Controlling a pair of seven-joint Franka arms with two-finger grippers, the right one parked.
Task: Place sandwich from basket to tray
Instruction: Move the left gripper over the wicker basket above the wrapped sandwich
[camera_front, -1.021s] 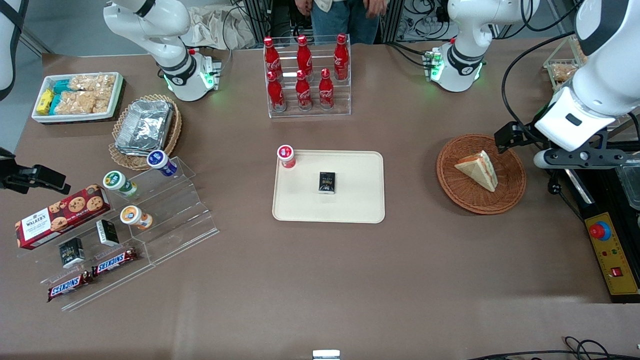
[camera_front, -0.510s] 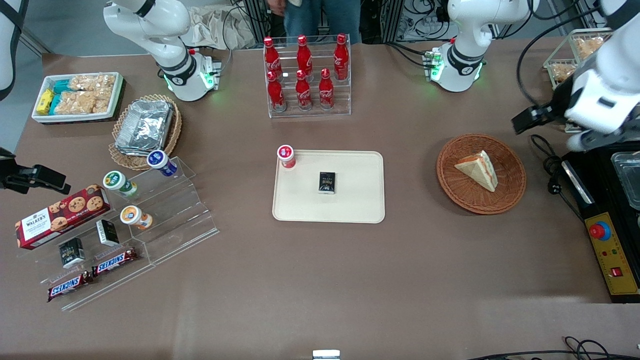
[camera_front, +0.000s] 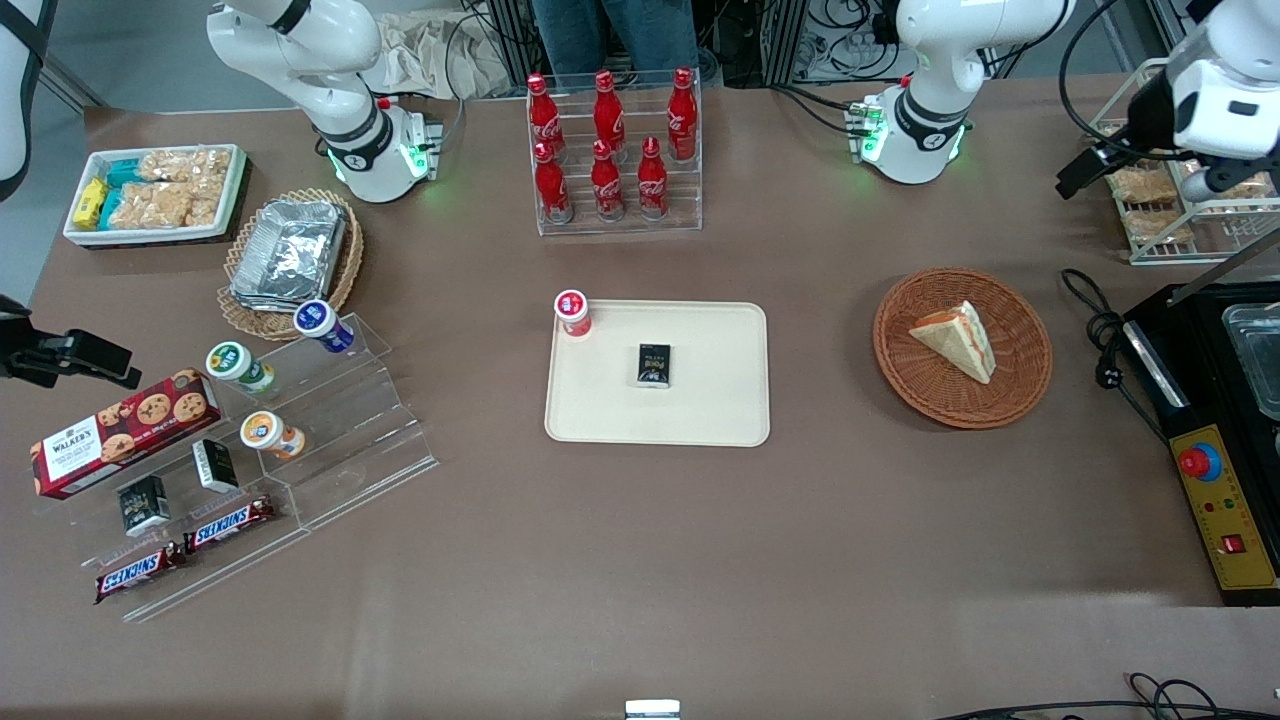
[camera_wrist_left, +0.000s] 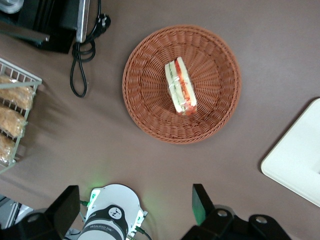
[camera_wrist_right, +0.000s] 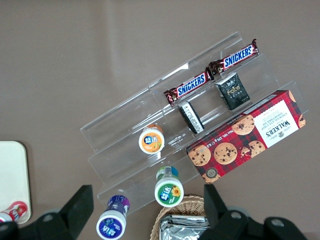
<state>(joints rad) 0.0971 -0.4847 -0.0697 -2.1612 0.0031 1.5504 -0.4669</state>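
The sandwich (camera_front: 958, 338), a pale bread wedge with orange-red and green layers, lies in the round reddish-brown basket (camera_front: 900, 370). Both show in the left wrist view, the sandwich (camera_wrist_left: 180, 87) in the basket (camera_wrist_left: 145, 100). The cream tray (camera_front: 720, 400) sits mid-table and holds a small black box (camera_front: 654, 364); a red-capped bottle (camera_front: 572, 312) stands at its corner. A tray corner (camera_wrist_left: 300, 160) shows in the left wrist view. My left gripper (camera_wrist_left: 134, 206) is open and empty, high above the table, beside the wire rack (camera_front: 1165, 200), farther from the front camera than the basket.
A stand of red cola bottles (camera_front: 612, 150) is farther from the front camera than the tray. A black appliance with a yellow control box (camera_front: 1225, 500) and a looped cable (camera_front: 1095, 340) lie beside the basket. Acrylic snack shelves (camera_front: 300, 440) lie toward the parked arm's end.
My left arm has swung away from beside the basket, farther from the front camera, to beside the wire rack. The sandwich and basket have not moved.
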